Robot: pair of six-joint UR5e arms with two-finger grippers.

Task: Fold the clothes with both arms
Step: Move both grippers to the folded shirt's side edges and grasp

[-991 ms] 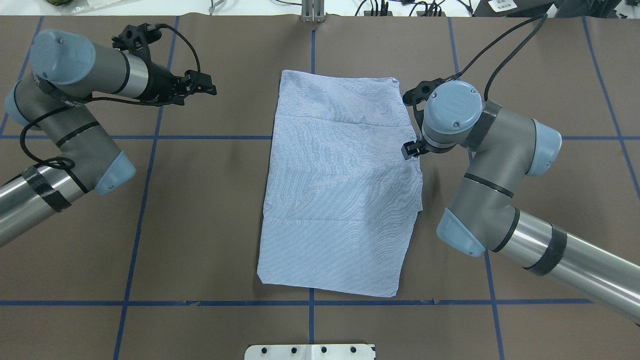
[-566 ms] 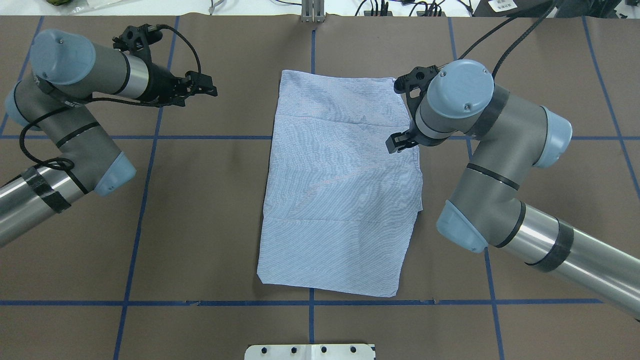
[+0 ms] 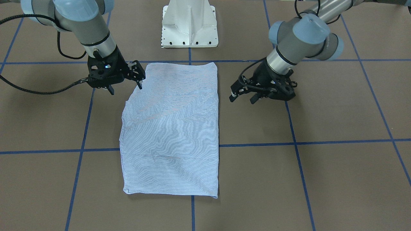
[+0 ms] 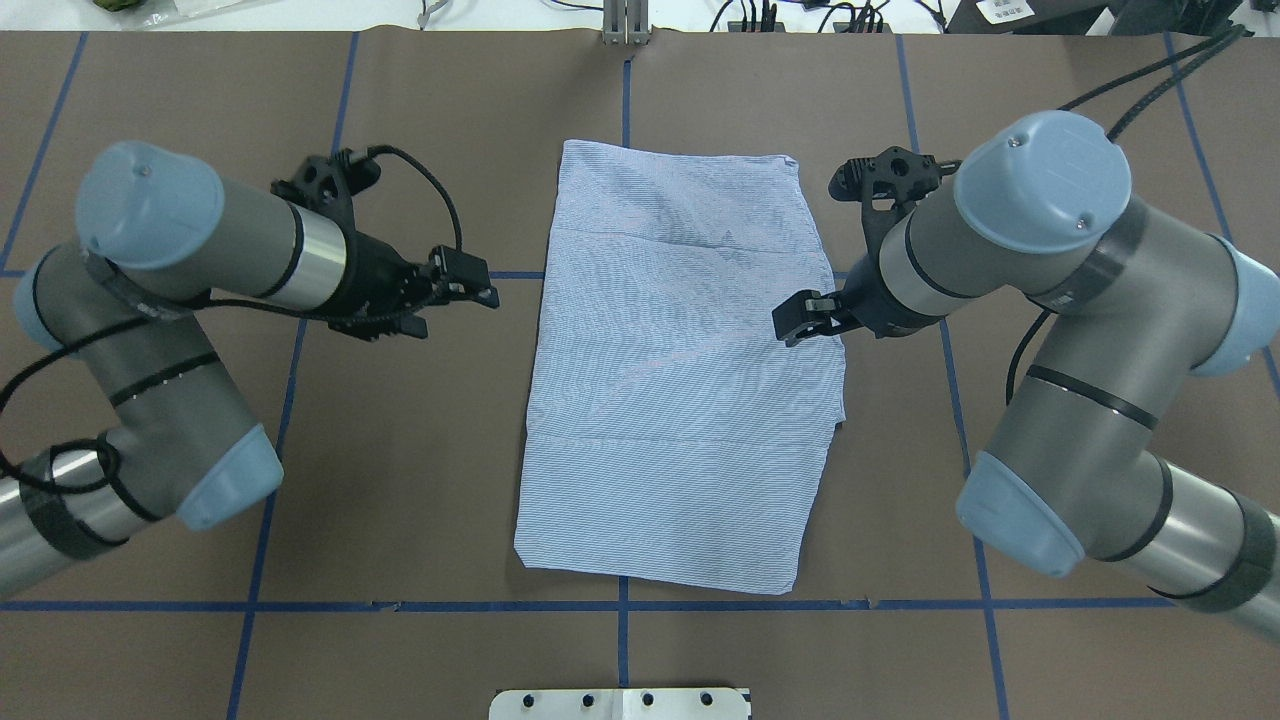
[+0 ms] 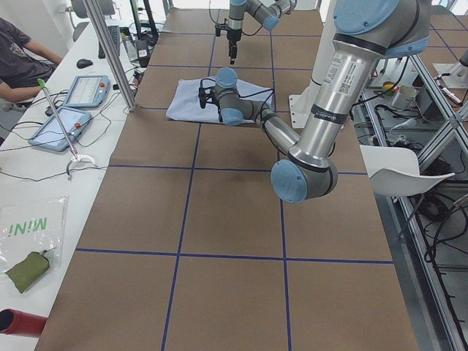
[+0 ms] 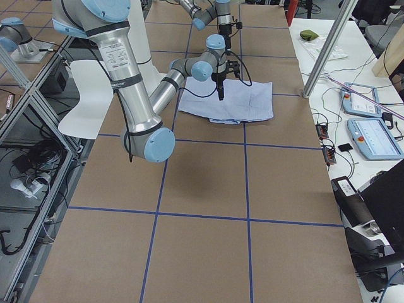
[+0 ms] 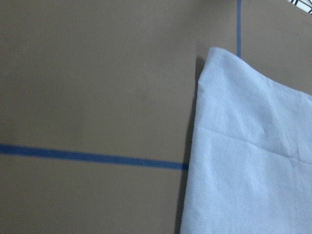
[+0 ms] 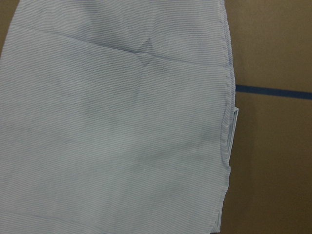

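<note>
The light blue striped shirt [image 4: 680, 380] lies folded into a flat rectangle at the table's middle, with its collar, pocket and buttons hidden. It also shows in the front view [image 3: 170, 134] and in both wrist views [image 7: 253, 161] [image 8: 122, 136]. My left gripper [image 4: 483, 283] is open and empty, just off the shirt's left edge, and shows in the front view [image 3: 242, 98] too. My right gripper [image 4: 795, 322] is open and empty, over the shirt's right edge about halfway along, and shows in the front view [image 3: 126, 86] too.
The brown table cover carries a grid of blue tape lines [image 4: 400, 274]. The white pedestal base [image 3: 189, 25] stands at the robot's side of the table. Tablets [image 6: 372, 136] and an aluminium post [image 6: 328, 44] stand along the far side.
My left gripper has moved nearer and right, toward the shirt's left edge. My right wrist has swung out to the right, and its gripper stays over the shirt's right edge.
</note>
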